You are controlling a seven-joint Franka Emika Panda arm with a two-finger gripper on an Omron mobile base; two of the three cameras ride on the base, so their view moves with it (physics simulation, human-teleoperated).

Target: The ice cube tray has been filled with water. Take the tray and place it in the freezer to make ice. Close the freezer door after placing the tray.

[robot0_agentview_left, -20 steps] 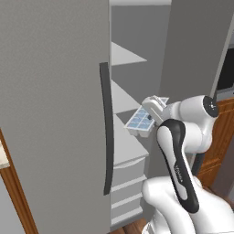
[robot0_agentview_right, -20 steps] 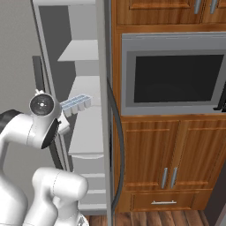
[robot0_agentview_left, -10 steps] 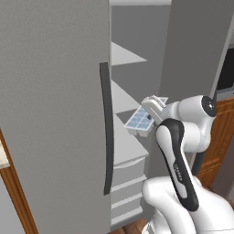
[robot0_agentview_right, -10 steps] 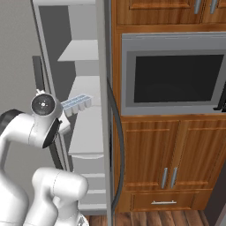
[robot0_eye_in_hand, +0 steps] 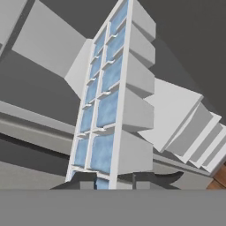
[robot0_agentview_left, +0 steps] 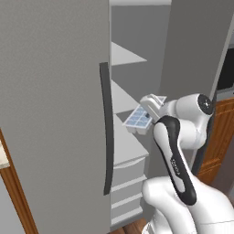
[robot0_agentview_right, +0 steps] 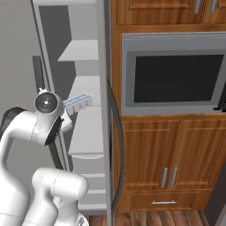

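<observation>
Pale blue water [robot0_eye_in_hand: 107, 108] fills the ice cube tray [robot0_eye_in_hand: 112, 101], pinched by the gripper [robot0_eye_in_hand: 109, 180] in front of the freezer [robot0_agentview_left: 132, 146].

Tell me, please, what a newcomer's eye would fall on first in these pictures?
First, the ice cube tray with pale blue water in its cells, gripped at one end by the arm's fingers and held out in front of the open freezer's white shelves. Next, the tall grey door standing shut at left, with its dark bar handle.
</observation>
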